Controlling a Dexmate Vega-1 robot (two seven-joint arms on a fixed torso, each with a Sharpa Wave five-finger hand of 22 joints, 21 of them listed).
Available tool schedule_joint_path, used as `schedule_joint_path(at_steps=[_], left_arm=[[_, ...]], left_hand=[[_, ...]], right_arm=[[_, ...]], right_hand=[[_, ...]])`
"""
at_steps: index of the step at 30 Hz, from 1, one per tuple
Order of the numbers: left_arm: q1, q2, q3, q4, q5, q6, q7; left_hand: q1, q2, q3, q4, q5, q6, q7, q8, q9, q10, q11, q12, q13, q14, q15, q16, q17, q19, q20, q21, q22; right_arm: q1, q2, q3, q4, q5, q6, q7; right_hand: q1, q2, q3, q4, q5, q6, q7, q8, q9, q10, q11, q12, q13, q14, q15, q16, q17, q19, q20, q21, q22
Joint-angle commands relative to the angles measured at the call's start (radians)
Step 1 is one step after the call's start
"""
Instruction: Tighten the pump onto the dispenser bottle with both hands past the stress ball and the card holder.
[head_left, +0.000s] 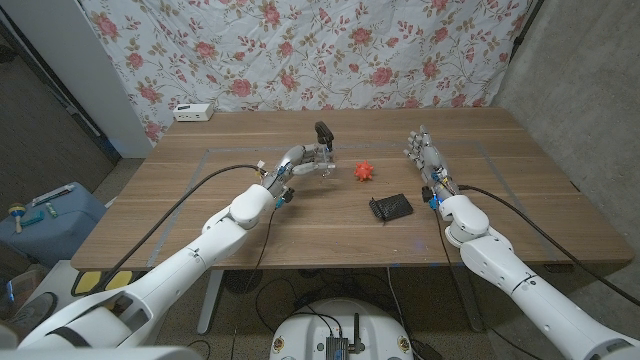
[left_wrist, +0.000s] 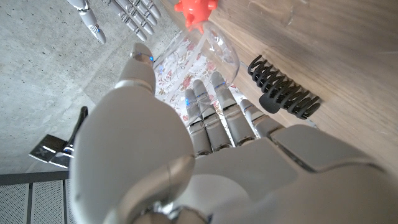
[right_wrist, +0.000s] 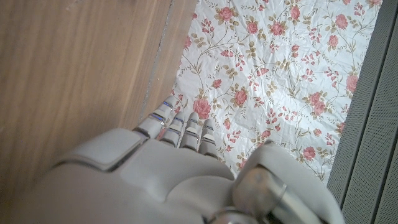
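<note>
Bottle (left_wrist: 214, 53) in left hand (head_left: 305, 160), pump (head_left: 323, 132) overhead

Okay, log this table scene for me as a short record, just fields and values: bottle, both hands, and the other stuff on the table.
bottle: clear dispenser bottle with black pump, held by the left hand
right hand: right hand open, apart from the bottle
stress ball: red stress ball, on the table between the hands
card holder: black card holder, nearer the robot than the ball
far corner: white box on the wooden table
</note>
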Motion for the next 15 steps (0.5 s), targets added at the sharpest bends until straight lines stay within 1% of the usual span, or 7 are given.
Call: schedule_joint_path(at_steps=[1,4,7,10,15], left_arm=[[0.016,0.016,0.002,-0.094,0.01,0.09,0.023],[0.012,0.017,0.006,-0.098,0.008,0.103,0.016],[0.005,0.014,0.013,-0.096,0.01,0.109,0.011],[-0.002,0.009,0.019,-0.092,0.014,0.114,0.011],[-0.014,-0.001,0.03,-0.082,0.018,0.123,0.008]], left_hand=[[0.015,0.043,0.031,0.021,-0.001,0.053,0.002,0.007,0.005,0.01,0.001,0.004,0.004,0.01,-0.084,-0.002,0.005,0.009,-0.113,0.0,0.002],[0.013,0.045,0.032,0.022,-0.002,0.053,0.003,0.006,0.005,0.008,0.0,0.003,0.005,0.009,-0.084,-0.003,0.005,0.01,-0.113,-0.001,0.002],[0.011,0.046,0.033,0.024,-0.002,0.054,0.002,0.005,0.005,0.008,0.003,0.002,0.006,0.009,-0.084,-0.004,0.005,0.01,-0.114,-0.002,0.002],[0.01,0.045,0.034,0.023,-0.003,0.054,0.002,0.004,0.005,0.01,0.0,0.002,0.007,0.01,-0.085,-0.005,0.004,0.01,-0.113,-0.002,0.002],[0.008,0.047,0.036,0.024,-0.004,0.06,0.003,0.005,0.005,0.013,-0.001,0.002,0.009,0.011,-0.084,-0.006,0.004,0.01,-0.113,-0.003,0.002]], right_arm=[[-0.013,-0.056,0.008,-0.066,-0.038,-0.041,-0.018],[-0.022,-0.079,0.012,-0.098,-0.055,-0.064,-0.03],[-0.029,-0.102,0.015,-0.129,-0.073,-0.086,-0.039],[-0.034,-0.125,0.019,-0.16,-0.087,-0.112,-0.044],[-0.036,-0.149,0.023,-0.195,-0.113,-0.135,-0.054]], right_hand=[[-0.004,0.003,0.007,0.004,-0.001,0.006,-0.004,0.002,0.003,0.006,-0.004,-0.003,0.002,0.0,-0.003,-0.001,0.002,0.004,-0.056,0.008,0.004],[-0.002,0.002,0.008,0.002,-0.001,0.004,-0.008,0.001,0.003,0.004,-0.002,-0.003,0.002,0.0,-0.003,-0.002,0.002,0.005,-0.056,0.008,0.004],[0.001,0.001,0.009,0.0,-0.001,0.002,-0.016,0.0,0.003,0.002,-0.003,-0.004,0.002,-0.002,-0.005,-0.003,0.001,0.008,-0.055,0.009,0.004],[0.005,0.0,0.011,-0.003,-0.001,0.003,-0.025,0.001,0.003,0.001,-0.007,-0.005,0.002,-0.004,-0.005,-0.003,0.0,0.012,-0.054,0.01,0.004],[0.008,-0.001,0.012,-0.005,-0.001,0.002,-0.027,0.0,0.003,-0.001,-0.007,-0.005,0.002,-0.005,-0.006,-0.004,0.0,0.014,-0.054,0.01,0.004]])
